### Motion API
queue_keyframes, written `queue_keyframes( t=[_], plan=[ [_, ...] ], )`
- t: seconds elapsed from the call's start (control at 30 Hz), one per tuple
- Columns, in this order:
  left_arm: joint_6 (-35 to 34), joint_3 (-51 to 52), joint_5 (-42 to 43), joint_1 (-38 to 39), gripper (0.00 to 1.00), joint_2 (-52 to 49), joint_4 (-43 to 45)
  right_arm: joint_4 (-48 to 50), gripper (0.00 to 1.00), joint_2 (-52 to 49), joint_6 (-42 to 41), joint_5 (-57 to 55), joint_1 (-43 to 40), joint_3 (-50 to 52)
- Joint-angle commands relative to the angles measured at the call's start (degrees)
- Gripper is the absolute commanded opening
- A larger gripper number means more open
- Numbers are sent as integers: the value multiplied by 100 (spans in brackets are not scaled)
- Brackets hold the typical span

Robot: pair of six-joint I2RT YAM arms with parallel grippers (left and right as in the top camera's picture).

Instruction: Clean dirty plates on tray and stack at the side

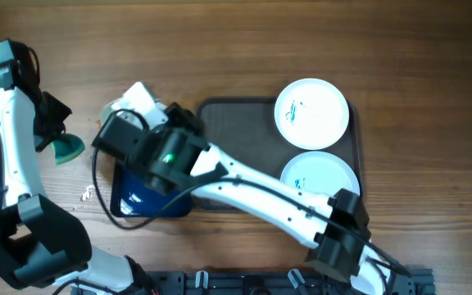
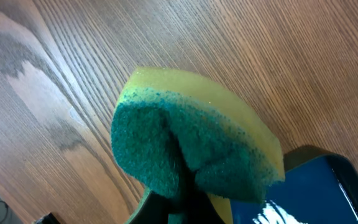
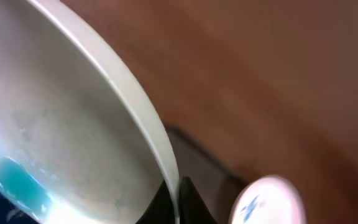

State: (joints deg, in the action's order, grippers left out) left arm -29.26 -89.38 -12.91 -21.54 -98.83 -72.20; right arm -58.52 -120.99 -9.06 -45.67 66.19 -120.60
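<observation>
- Right gripper [image 3: 174, 202] clamped on the rim of white plate [image 3: 73, 124], teal smear inside.
- Left gripper [image 2: 179, 202] pinches folded green-yellow sponge [image 2: 191, 143].
- Two smeared plates [image 1: 311, 113] [image 1: 319, 174] at 3 o'clock on tray [image 1: 232, 131].

surface: wooden table [image 1: 220, 33] | grain: reddish-brown, streaked | light: soft, even

One plate [image 1: 311, 113] lies on the right end of the large tray [image 1: 236, 123], a second plate [image 1: 322, 176] just before it. A third plate [image 3: 73, 112] is left of that tray, by the small tray [image 1: 133, 201]; the sponge [image 1: 68, 148] is farther left.
</observation>
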Motion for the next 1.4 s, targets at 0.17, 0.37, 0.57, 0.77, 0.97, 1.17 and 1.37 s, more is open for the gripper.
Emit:
queue_keyframes(
  t=[0.17,0.37,0.57,0.77,0.97,1.17,1.37],
  plan=[
    [28,-101,426,-315,4,17,39,1239,5,-59,2708,-1805,501,-166],
    [28,-101,634,-522,4,17,39,1644,5,-59,3617,-1998,581,-166],
    [28,-101,673,-573,4,17,39,1755,4,-59,3936,-2107,619,-166],
    [31,-101,737,-573,4,17,37,2188,5,-59,4356,-2409,634,-166],
    [31,-101,737,-573,4,17,17,1980,4,-59,3641,-2033,627,-166],
    [31,-101,737,-573,4,17,15,1482,5,-63,2870,-2017,599,-166],
    [31,-101,737,-573,4,17,-31,2133,4,-68,3790,-2457,433,-166]
  ],
)
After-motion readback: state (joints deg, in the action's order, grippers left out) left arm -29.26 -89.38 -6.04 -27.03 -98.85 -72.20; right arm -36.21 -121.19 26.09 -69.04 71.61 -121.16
